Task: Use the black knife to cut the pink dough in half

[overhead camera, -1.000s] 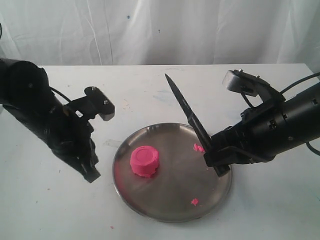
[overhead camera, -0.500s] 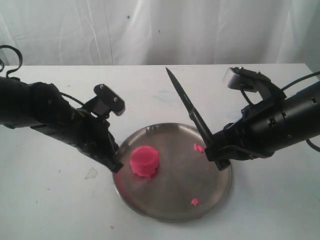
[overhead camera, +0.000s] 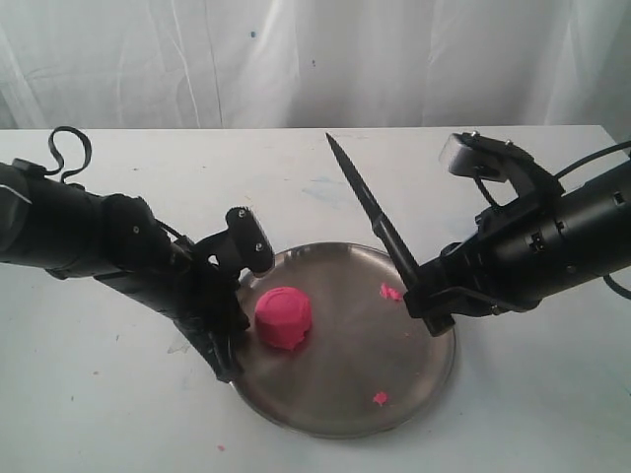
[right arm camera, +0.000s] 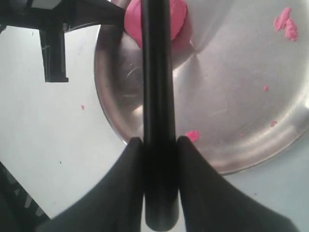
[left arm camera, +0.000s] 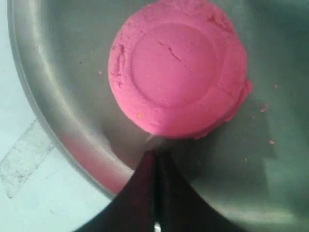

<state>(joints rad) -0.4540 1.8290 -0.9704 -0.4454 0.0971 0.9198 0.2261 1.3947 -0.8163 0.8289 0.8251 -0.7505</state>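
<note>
The pink dough [overhead camera: 284,317] is one whole round puck on the left part of the steel plate [overhead camera: 345,394]. In the left wrist view the dough [left arm camera: 177,67] shows a ringed top. My left gripper [overhead camera: 232,363] is shut and empty. Its tips [left arm camera: 155,153] hang just inside the plate rim, a short way from the dough's side. My right gripper [overhead camera: 431,301] is shut on the handle of the black knife [overhead camera: 370,207]. The blade slants up and back over the plate's right rim, clear of the dough. In the right wrist view the knife [right arm camera: 157,96] crosses in front of the dough [right arm camera: 179,14], held by the right gripper [right arm camera: 158,140].
Small pink crumbs lie on the plate, one near the right gripper [overhead camera: 391,292] and one near the front rim [overhead camera: 380,398]. The plate rests on a white table [overhead camera: 118,424] with a white curtain [overhead camera: 296,59] behind. A strip of clear tape [left arm camera: 24,154] lies left of the plate.
My left arm swung right and down until its shut gripper reached the plate beside the dough. The right arm shifted the knife slightly, then held still.
</note>
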